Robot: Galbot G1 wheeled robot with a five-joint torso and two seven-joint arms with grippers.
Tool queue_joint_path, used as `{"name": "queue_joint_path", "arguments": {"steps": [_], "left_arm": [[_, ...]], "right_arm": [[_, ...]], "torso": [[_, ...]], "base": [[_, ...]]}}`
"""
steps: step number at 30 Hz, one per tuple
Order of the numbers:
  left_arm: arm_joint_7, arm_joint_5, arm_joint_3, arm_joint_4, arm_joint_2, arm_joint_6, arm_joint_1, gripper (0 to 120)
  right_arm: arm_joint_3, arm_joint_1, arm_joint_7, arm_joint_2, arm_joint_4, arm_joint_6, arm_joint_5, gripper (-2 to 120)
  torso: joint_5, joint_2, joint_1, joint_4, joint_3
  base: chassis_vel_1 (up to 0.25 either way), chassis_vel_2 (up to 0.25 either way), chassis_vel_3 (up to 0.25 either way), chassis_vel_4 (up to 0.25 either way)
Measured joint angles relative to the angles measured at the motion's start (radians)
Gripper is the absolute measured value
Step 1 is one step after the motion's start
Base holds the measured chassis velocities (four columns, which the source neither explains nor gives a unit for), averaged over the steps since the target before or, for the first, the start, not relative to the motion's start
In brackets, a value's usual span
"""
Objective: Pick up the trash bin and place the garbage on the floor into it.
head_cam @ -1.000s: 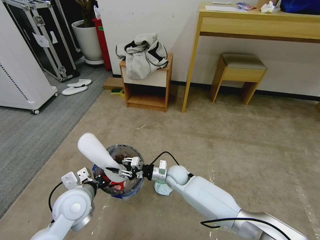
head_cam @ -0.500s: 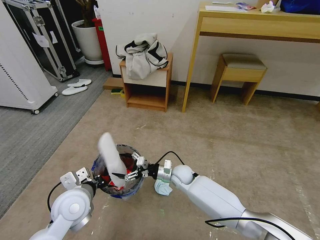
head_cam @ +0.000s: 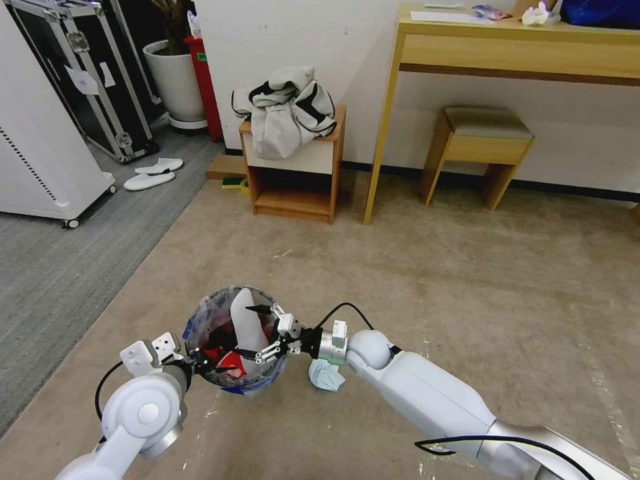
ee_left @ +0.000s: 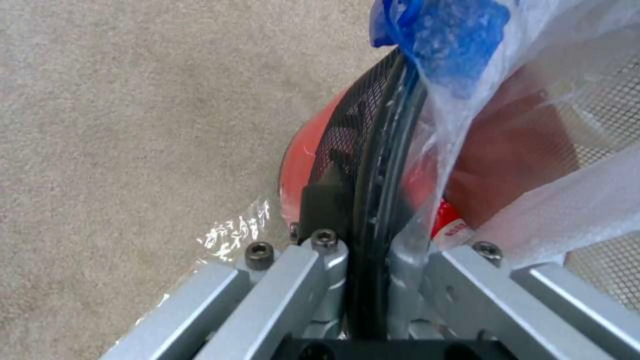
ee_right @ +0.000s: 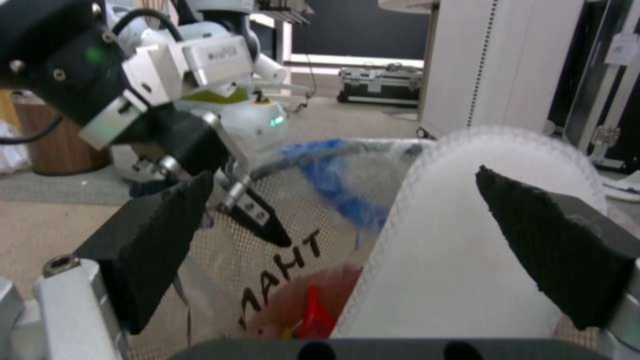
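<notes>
Two claws are busy: my left claw (head_cam: 208,363) pinches the rim of the trash bin (head_cam: 235,343), held just above the floor (head_cam: 467,280), while my right claw (head_cam: 265,330) sits spread over its mouth with the white slipper (head_cam: 248,327) standing inside between its fingers. I judge this drop done; the blue face mask (head_cam: 325,377) beside the bin looks next, needing a low reach.

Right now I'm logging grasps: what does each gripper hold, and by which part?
The left gripper clamps the trash bin by its near rim. The right gripper is open around the white slipper standing in the bin, holding nothing.
</notes>
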Motion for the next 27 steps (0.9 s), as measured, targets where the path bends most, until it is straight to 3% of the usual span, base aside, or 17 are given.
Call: {"name": "queue_joint_path", "arguments": {"steps": [14, 18, 21, 27], "left_arm": [[-0.012, -0.004, 0.001, -0.001, 0.002, -0.001, -0.001, 1], [-0.028, -0.010, -0.011, -0.005, -0.001, 0.001, 0.006, 1], [-0.040, -0.026, -0.042, -0.014, 0.009, 0.004, 0.019, 1], [-0.041, -0.025, -0.069, -0.022, 0.008, 0.004, 0.041, 1]], "right_arm": [[0.033, 0.009, 0.019, -0.018, 0.054, -0.007, 0.032, 100], [0.123, -0.012, 0.025, -0.082, 0.159, -0.031, 0.118, 100], [0.282, -0.088, 0.083, -0.209, 0.296, -0.054, 0.151, 100], [0.439, -0.233, 0.183, -0.256, 0.368, -0.040, 0.150, 100]], "torso": [[0.0000, 0.000, 0.000, 0.0000, 0.000], [0.0002, 0.000, 0.000, 0.0002, 0.000], [0.0001, 0.000, 0.000, -0.0002, 0.000], [0.0001, 0.000, 0.000, -0.0001, 0.000]], "base": [[0.000, 0.000, 0.000, 0.000], [0.000, 0.000, 0.000, 0.000], [0.000, 0.000, 0.000, 0.000], [0.000, 0.000, 0.000, 0.000]]}}
